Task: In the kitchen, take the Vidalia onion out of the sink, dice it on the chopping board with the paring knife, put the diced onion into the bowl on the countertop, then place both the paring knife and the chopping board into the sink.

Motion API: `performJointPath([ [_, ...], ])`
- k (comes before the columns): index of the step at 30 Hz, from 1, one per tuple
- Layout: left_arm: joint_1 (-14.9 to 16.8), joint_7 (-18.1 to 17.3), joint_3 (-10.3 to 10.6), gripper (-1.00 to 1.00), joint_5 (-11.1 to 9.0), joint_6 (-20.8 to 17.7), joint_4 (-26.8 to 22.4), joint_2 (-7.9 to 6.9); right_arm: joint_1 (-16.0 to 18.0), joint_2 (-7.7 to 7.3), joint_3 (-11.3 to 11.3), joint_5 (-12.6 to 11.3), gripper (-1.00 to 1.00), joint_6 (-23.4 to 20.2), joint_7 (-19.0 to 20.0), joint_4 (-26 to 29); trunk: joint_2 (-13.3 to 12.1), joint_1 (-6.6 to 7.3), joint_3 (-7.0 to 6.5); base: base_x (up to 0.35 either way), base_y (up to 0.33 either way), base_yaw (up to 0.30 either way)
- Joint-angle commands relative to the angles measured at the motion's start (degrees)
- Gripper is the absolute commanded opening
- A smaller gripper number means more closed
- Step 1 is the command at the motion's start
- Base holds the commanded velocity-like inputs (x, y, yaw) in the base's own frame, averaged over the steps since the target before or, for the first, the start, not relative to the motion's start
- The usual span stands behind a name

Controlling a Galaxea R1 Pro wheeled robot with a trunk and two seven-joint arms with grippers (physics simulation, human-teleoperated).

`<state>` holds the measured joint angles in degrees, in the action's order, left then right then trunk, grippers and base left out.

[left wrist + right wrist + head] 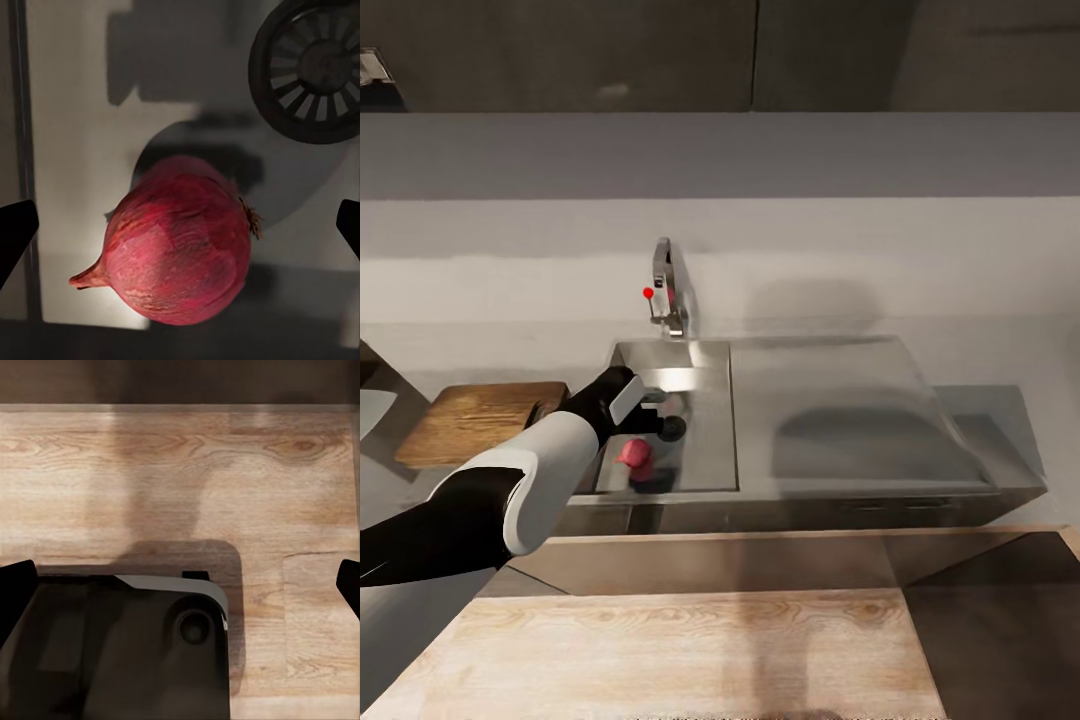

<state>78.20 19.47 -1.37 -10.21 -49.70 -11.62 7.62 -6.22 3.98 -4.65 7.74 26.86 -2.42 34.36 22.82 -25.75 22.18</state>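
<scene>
The pinkish-red Vidalia onion (pixel 637 456) lies on the floor of the steel sink (pixel 705 365), near its front wall and close to the round drain (pixel 315 67). My left gripper (pixel 655 425) hangs open just above the onion (pixel 180 247), with a dark fingertip (pixel 15 232) on either side and not touching it. The brown chopping board (pixel 480 420) rests on the countertop (pixel 990 410) left of the basin. My right gripper (pixel 180 589) is open and holds nothing, hanging over the wooden floor. The paring knife is out of view, and the bowl is only partly in view, left of the chopping board.
A curved chrome tap (pixel 670 285) with a red dot stands behind the basin. The flat drainboard (pixel 840 400) stretches to the right. The robot's dark base (pixel 120 652) sits on light wooden flooring (pixel 690 650) in front of the cabinets.
</scene>
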Motion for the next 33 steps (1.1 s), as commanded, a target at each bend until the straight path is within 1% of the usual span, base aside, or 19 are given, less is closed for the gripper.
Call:
performJointPath([
  [1, 0.03, 0.57, -0.12, 1.00, -0.60, -0.13, -0.07, 0.02, -0.02, 0.06, -0.23, 0.61, 1.00, 0.04, -0.22, 0.09, 0.10, -0.03, 0.15, 0.000, 0.000, 0.000],
  [16, 0.03, 0.57, -0.12, 1.00, -0.51, -0.13, -0.07, 0.02, -0.02, 0.06, -0.25, 0.61, 1.00, 0.04, -0.22, 0.09, 0.10, -0.03, 1.17, -0.038, 0.000, 0.000],
  [33, 0.03, 0.57, -0.12, 1.00, -0.51, -0.13, -0.07, -0.06, -0.02, 0.06, -0.24, 0.61, 1.00, 0.04, -0.22, 0.10, 0.10, -0.03, 2.33, -0.004, 0.000, 0.000],
])
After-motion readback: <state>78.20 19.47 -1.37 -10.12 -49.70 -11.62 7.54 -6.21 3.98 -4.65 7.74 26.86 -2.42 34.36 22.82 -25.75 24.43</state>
